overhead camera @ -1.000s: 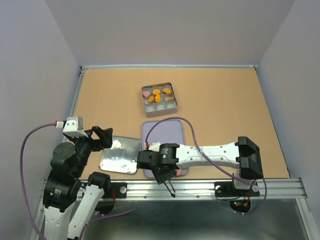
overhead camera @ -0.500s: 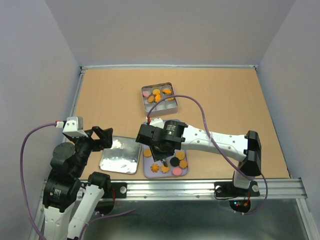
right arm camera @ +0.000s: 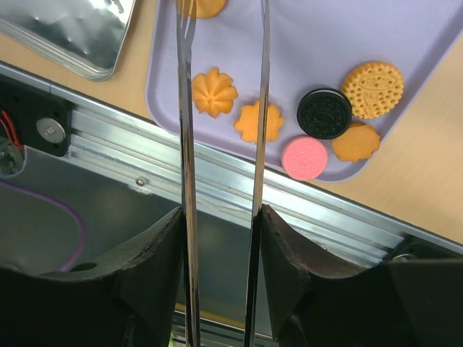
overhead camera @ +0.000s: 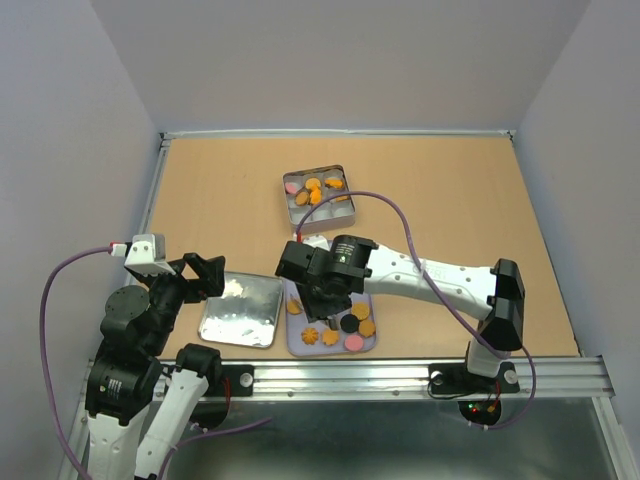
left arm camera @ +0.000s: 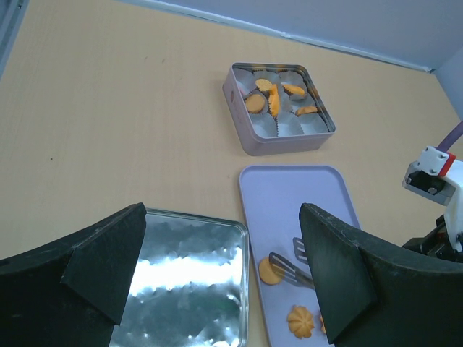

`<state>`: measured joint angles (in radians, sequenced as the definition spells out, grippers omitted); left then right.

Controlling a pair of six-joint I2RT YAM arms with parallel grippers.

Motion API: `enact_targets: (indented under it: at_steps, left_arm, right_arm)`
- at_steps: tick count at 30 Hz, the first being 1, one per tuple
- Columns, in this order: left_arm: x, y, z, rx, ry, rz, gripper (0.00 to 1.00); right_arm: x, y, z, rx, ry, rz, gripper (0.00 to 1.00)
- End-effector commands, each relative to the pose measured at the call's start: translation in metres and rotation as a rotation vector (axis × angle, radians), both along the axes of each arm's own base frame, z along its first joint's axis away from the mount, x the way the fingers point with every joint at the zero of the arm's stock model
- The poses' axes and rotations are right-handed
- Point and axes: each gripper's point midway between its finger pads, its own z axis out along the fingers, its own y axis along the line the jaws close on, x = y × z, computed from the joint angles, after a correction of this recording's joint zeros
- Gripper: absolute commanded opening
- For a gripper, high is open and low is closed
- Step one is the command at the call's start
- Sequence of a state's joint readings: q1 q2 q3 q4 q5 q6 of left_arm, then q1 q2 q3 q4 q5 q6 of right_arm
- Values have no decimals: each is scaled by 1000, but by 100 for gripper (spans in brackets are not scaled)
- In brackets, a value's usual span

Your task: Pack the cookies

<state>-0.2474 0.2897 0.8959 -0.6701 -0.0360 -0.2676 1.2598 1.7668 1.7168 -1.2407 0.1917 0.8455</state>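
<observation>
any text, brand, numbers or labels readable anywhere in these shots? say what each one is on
No readable text in any view.
Black cookie: embossed pattern, too blurred to read.
Round tan biscuit: stamped marks, unreadable.
Tin, tray, tongs: no label visible.

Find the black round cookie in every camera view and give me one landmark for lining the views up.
Top external: the black round cookie lies near the right front corner of the lilac tray.
Left wrist: not in it; only part of the tray shows.
Right wrist: right of centre, just right of the tongs, above a pink round.
Shared landmark: the lilac tray, seen in all three views.
</observation>
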Motion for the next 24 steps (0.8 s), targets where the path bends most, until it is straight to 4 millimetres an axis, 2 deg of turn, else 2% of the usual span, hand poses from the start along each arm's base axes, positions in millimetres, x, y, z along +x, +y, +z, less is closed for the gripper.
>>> enact_targets:
  at_steps: [1,11,20,24]
  left_arm:
    - [3,0,10,-7,-48,4,99]
    - [2,0,11,-8,-54,-1,99]
    - [2,-1,12,-10,-57,-3,99]
    - [2,0,11,-8,-51,-1,99]
  right_arm:
    - [-9,13,11,90,15,19,50]
    - [-21,31,0,77,42,58,50]
    - [-17,4,-23,-76,26,39,50]
    - [-18,5,-26,-76,36,44,50]
